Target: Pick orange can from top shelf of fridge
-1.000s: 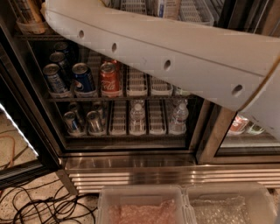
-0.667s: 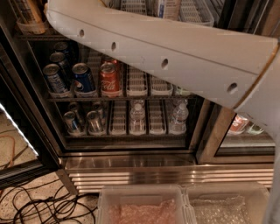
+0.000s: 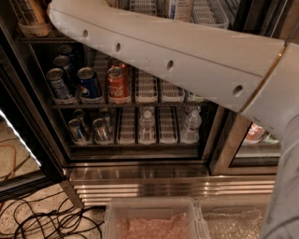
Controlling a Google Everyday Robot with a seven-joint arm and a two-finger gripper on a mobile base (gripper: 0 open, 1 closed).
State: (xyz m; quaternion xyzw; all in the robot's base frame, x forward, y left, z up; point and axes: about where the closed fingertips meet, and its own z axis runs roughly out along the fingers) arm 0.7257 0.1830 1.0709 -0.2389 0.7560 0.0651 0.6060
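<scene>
The fridge (image 3: 140,173) stands open in front of me, with a black frame and a steel base. My white arm (image 3: 187,60) crosses the view from right to upper left and reaches toward the top shelf (image 3: 208,14), whose white slotted trays show at the top edge. The lower part of a tall orange-gold can (image 3: 29,13) shows at the top left corner, just left of the arm's end. The gripper is out of view past the top edge or behind the arm. A bottle (image 3: 180,6) stands on the top shelf, mostly cut off.
The rack below holds short blue cans (image 3: 88,84) and a red Coca-Cola can (image 3: 117,84). Lower down are silver cans (image 3: 100,130) and water bottles (image 3: 146,123). Clear plastic bins (image 3: 149,219) sit at the bottom, and black cables (image 3: 42,219) lie on the floor at the left.
</scene>
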